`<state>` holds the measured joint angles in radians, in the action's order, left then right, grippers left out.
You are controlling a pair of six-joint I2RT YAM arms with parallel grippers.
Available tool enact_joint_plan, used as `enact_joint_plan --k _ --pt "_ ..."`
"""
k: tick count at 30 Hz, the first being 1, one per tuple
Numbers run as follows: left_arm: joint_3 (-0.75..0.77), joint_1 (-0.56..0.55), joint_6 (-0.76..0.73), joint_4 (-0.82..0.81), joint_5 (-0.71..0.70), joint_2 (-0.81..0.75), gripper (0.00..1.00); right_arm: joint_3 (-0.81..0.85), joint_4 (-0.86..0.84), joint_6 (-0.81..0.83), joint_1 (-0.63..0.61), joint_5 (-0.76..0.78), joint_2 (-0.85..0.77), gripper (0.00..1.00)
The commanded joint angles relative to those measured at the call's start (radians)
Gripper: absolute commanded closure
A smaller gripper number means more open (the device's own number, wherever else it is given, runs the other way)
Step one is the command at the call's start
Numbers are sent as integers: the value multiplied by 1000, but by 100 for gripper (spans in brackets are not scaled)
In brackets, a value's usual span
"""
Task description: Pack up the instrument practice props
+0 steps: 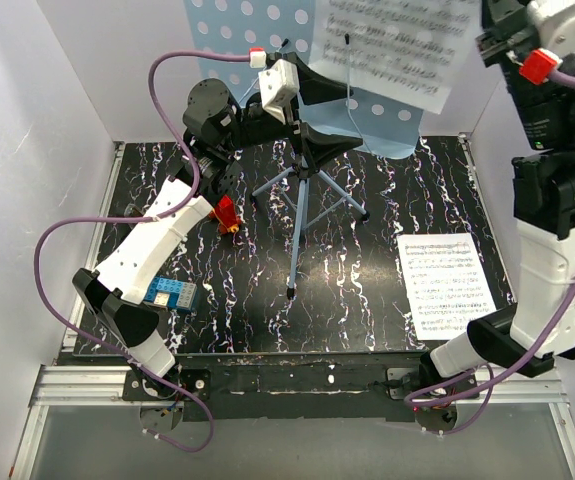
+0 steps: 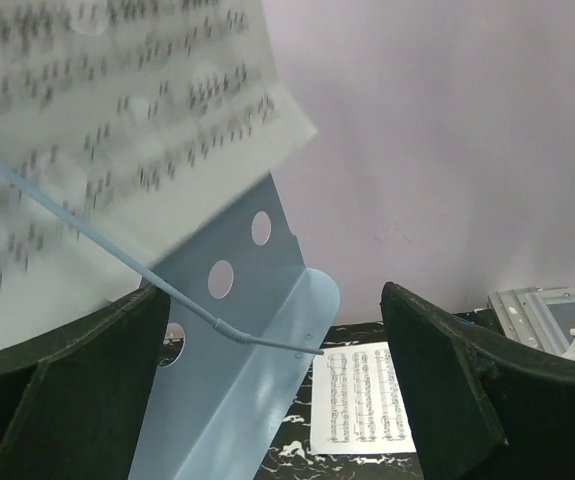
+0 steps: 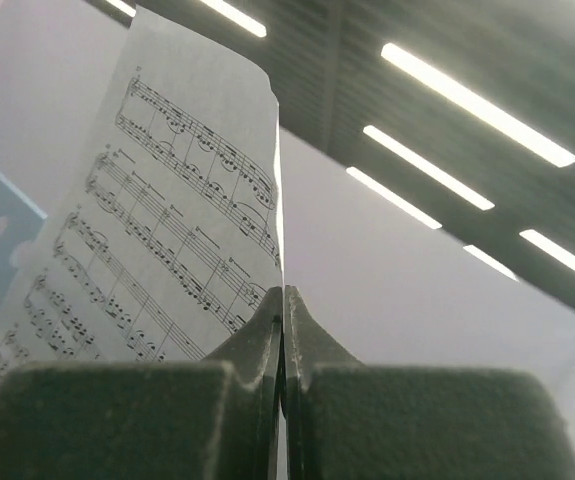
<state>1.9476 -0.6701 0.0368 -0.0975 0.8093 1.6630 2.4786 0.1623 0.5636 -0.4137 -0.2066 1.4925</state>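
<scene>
Right wrist view: right gripper (image 3: pixel 283 300) pinched fully closed on the edge of a sheet-music page (image 3: pixel 167 230), which stands up from the tips. Left gripper (image 2: pixel 275 300) spread wide, gripping nothing; music stand (image 2: pixel 237 370) desk plate just beyond, between its fingers. Flat on table (image 1: pixel 267 320), right side: second page (image 1: pixel 445 283).

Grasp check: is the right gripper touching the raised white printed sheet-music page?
Touching: right wrist view shows the right gripper shut on the white sheet-music page.

We read no words, nos. or brands anywhere. Only printed music notation, staves w/ notes, on the raised sheet (image 3: pixel 167 220) & the page (image 1: pixel 445 285) lying on the table (image 1: pixel 347 300).
</scene>
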Motion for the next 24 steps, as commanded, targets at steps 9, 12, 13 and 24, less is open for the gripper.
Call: enact_joint_plan --k 9,12,13,24 --pt "56 -3 -71 44 -4 -16 14 105 -138 366 134 82 -75 99" --pt "54 -2 -83 56 -7 -19 12 86 -148 371 228 82 -104 99" --pt "48 -2 -86 56 -16 -22 11 74 -147 374 255 82 -116 99" --pt "-19 3 -123 48 -107 -85 2 -513 12 210 470 259 -445 99"
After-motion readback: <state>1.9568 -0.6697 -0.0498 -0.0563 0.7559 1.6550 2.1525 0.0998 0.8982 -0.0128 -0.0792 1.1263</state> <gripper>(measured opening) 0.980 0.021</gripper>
